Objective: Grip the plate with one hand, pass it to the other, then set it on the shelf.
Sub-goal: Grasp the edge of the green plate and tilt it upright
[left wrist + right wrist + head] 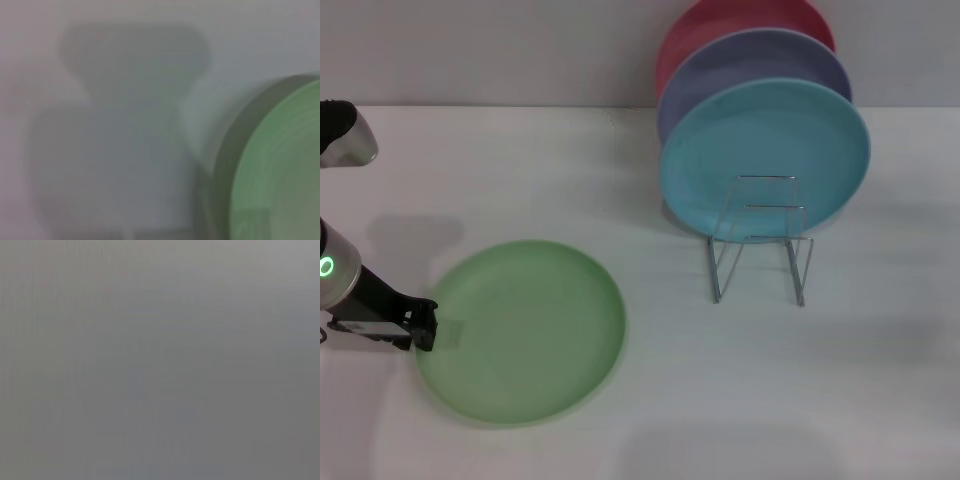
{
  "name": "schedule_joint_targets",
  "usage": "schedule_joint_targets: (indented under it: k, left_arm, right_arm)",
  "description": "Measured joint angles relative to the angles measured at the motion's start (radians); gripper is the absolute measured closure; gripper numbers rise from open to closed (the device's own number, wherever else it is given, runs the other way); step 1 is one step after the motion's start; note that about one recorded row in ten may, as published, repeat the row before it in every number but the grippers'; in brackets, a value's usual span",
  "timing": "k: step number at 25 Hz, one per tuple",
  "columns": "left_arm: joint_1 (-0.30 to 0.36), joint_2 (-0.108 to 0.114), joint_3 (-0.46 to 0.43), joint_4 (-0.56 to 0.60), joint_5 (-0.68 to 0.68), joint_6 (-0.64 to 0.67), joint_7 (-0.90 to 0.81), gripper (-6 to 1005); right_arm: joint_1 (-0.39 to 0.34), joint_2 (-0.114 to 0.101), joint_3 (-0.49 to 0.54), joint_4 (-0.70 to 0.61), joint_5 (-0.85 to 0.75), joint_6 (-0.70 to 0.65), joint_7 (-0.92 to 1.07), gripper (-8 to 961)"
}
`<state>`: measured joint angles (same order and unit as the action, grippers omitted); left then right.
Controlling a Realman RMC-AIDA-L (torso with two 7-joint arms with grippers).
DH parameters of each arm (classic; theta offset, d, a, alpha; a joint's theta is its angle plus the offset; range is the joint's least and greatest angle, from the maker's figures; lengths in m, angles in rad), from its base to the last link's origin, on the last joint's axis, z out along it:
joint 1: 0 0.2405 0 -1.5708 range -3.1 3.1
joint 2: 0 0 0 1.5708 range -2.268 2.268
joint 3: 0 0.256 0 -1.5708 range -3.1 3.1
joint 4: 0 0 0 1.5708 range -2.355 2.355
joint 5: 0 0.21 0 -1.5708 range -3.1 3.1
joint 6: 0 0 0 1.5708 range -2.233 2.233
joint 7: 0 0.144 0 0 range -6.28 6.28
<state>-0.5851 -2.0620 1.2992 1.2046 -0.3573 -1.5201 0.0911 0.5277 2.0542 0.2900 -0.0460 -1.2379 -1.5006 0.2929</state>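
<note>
Green and matte, the plate (525, 332) lies flat on the white bench (770, 390), near the robot's left side and well apart from the shelf (760, 240). The left pincer (426, 326) sits low at the plate's left rim, its dark fingers at the edge; whether they are clamped on the rim cannot be told. In the left wrist view the plate's rim (280, 165) fills one corner. A turquoise plate (765, 155), a lavender plate (740, 65) and a red plate (720, 25) stand in the shelf. The right pincer is out of sight.
</note>
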Motion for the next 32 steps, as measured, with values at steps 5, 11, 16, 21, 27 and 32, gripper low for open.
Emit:
schedule_joint_targets:
  k: [5,11,16,21,27,32]
  left_arm:
    - [0.0,0.0,0.0,0.003,-0.002,0.002,0.014,795]
    - [0.003,-0.002,0.0,0.007,-0.01,0.002,0.03,908]
    - [0.003,-0.002,-0.001,0.01,-0.011,-0.002,0.036,958]
    - [0.003,-0.002,-0.013,0.021,-0.014,-0.003,0.049,966]
    - [0.022,-0.001,-0.059,0.071,-0.028,0.068,0.058,965]
    - [0.045,-0.001,-0.066,0.081,-0.068,0.221,0.067,965]
  right_arm:
    - [-0.002,0.001,0.0,0.0,0.0,-0.004,0.0,357]
    - [-0.006,0.004,0.0,0.0,0.0,-0.005,0.0,357]
    - [-0.006,0.006,0.0,0.0,0.0,-0.007,0.006,357]
    - [-0.008,0.006,0.0,0.0,0.0,-0.008,0.013,357]
    - [-0.009,0.006,0.0,0.0,0.0,-0.008,0.014,357]
    - [-0.009,0.007,0.0,0.0,0.0,-0.008,0.014,357]
